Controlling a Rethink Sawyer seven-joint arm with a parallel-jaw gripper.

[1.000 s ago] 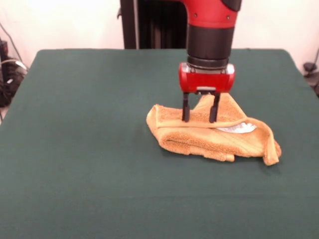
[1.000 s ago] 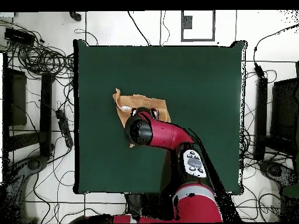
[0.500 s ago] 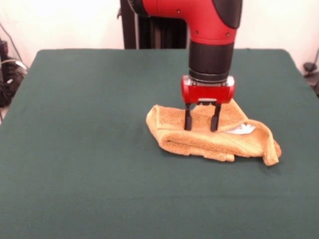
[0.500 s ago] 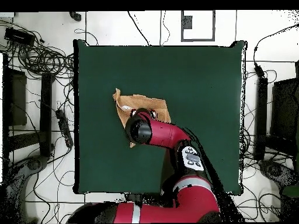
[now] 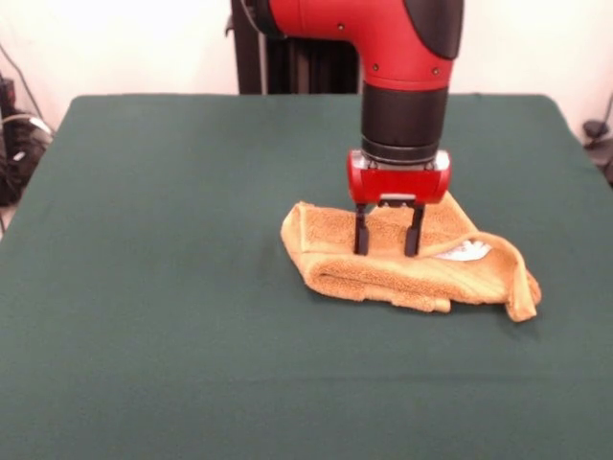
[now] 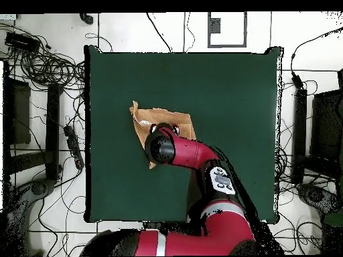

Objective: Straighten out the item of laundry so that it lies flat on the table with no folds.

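Note:
The orange-tan towel (image 5: 402, 264) lies crumpled and folded over itself right of the middle of the dark green table (image 5: 172, 287). Its small white tag (image 5: 465, 251) shows on the right side. My gripper (image 5: 387, 251) stands straight down over the towel's middle, open, its two black fingers (image 5: 360, 233) pressed into the cloth with a fold between them. In the overhead view the arm covers part of the towel (image 6: 144, 119), and the gripper is hidden under the arm's wrist (image 6: 161, 148).
Cables and equipment (image 6: 47, 67) lie on the floor around the table. The robot's black pedestal (image 5: 287, 48) stands behind the table's far edge.
The gripper has come down from just above the towel so that its fingers now sink into the cloth. The towel's upper fold is pressed lower. The arm's upper part has swung.

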